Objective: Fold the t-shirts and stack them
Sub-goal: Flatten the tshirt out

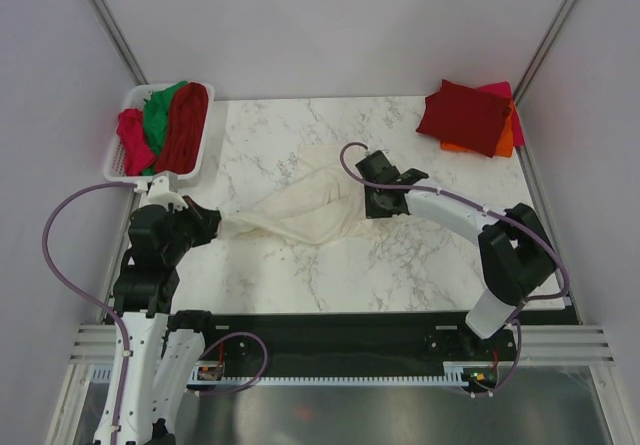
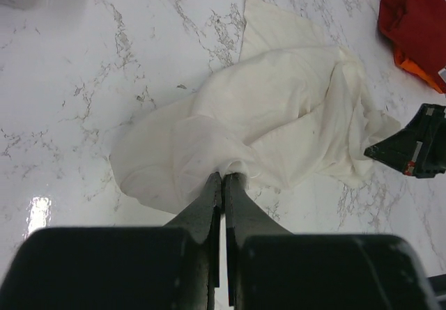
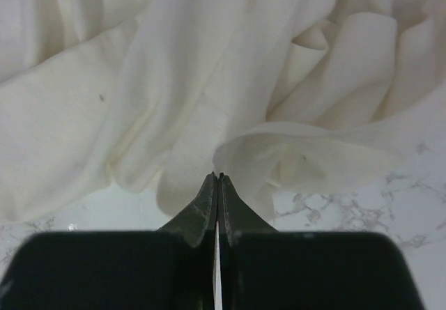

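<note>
While both arms are working opposite ends of the cream-white t-shirt (image 1: 300, 213), the top view is showing it lying bunched and twisted mid-way across the marble table (image 1: 300, 285); the left gripper (image 1: 212, 223) is pinching its left end and the right gripper (image 1: 376, 203) is nosing into the right end. The folded stack (image 1: 470, 115), dark red on top with magenta and orange peeking out, is sitting in the far right corner; the white basket (image 1: 175, 173) far left is holding red, green and pink shirts (image 1: 165, 120); pale walls are boxing it all in.

Left wrist view: jaws are clamping tight on a gathered bit of cream cloth; the rest is fanning out rumpled ahead.

Right wrist view: fingers are pressing flat together right at a curled lip of hem; can't tell whether any cloth is actually caught.

I'm guessing the step is spreading it flat; I'd be confirming that right-hand bite before tugging, then drawing the ends apart low and slow. That glossy marble is probably letting cloth slide easily.
</note>
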You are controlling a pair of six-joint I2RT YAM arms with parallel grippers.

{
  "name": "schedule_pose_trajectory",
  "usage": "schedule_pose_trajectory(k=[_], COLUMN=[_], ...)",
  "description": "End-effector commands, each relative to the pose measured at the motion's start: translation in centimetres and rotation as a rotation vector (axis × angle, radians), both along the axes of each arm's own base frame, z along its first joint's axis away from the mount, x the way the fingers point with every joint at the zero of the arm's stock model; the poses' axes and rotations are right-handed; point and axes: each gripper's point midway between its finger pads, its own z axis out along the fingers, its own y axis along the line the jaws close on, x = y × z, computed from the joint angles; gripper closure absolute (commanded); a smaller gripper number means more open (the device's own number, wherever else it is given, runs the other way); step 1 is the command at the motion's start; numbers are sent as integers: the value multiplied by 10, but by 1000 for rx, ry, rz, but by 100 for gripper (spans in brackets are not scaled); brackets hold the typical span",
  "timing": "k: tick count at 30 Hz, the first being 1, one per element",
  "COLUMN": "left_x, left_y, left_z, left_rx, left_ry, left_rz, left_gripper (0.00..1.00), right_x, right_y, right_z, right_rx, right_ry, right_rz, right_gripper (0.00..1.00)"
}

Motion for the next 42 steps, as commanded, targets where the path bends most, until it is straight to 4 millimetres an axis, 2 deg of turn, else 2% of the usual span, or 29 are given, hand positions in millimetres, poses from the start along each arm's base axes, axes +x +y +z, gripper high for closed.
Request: schedule_pose_trajectory(k=[1,3,4,7,10,14,15,16,17,18,19,20,21,24,27,29,30,31,32,33,34,35,36,37,38,39,40,41,42], left_x=[1,0,0,-1,-1,-2,-3,-4,-4,-4,-4,-4,-4,-5,-5,-5,-4,-4,-4,-4,-4,-4,-4,-4,-4,-4,-4,-4,-3], left_y=[5,6,6,7,6,7,7,8,8,8,8,8,8,6,6,5,5,5,5,5,5,6,6,6,6,6,6,6,6], left_z=[15,17,18,19,20,21,21,23,24,24,24,25,24,25,24,23,22,22,22,22,23,22,22,22,22,22,21,21,21], left_rx=[27,28,29,27,25,29,30,31,32,32,32,32,32,28,23,21,20,20,21,20,20,21,21,21,21,21,22,22,21], left_ry=[-48,-55,-60,-69,-70,-78,-78,-87,-92,-92,-94,-95,-92,-96,-94,-88,-85,-83,-83,-83,-86,-85,-83,-83,-83,-85,-80,-80,-79], left_rz=[15,18,19,25,22,26,27,28,30,31,31,30,31,23,20,19,19,19,21,19,19,22,22,22,22,22,24,24,22], left_gripper=[98,98,98,98,98,98,98,98,98,98,98,98,98,98,98,98,98,98,98,98,98,98,98,98,98,98,98,98,98], right_x=[14,11,8,-19,-40,-74,-77,-85,-87,-85,-87,-85,-81,-60,-38,-24,-17,-4,4,13,29,39,49,67,76,87,107,115,124], right_y=[-50,-89,-125,-183,-195,-212,-211,-215,-212,-206,-207,-207,-207,-190,-164,-145,-139,-125,-122,-116,-106,-104,-103,-100,-100,-100,-95,-94,-93], right_z=[58,75,98,110,109,64,57,41,34,29,23,23,25,44,60,70,59,71,70,54,66,64,48,58,57,40,54,34,33], right_rx=[-38,-58,-51,-84,-56,-35,16,28,57,104,106,106,90,148,236,212,170,163,132,104,108,93,56,52,29,-5,2,-37,-40], right_ry=[-144,-179,-232,-289,-306,-217,-207,-165,-147,-131,-116,-112,-118,-162,-199,-226,-191,-215,-212,-162,-187,-186,-150,-180,-184,-155,-192,-150,-146], right_rz=[-113,-208,-306,-467,-530,-688,-734,-767,-770,-760,-767,-760,-721,-590,-473,-393,-371,-330,-314,-300,-284,-275,-280,-288,-285,-285,-282,-274,-273], right_gripper=[100,100,100,100,100,100,93,81,63,8,2,2,2,2,2,2,2,2,2,2,2,3,3,4,5,5,6,7,8])
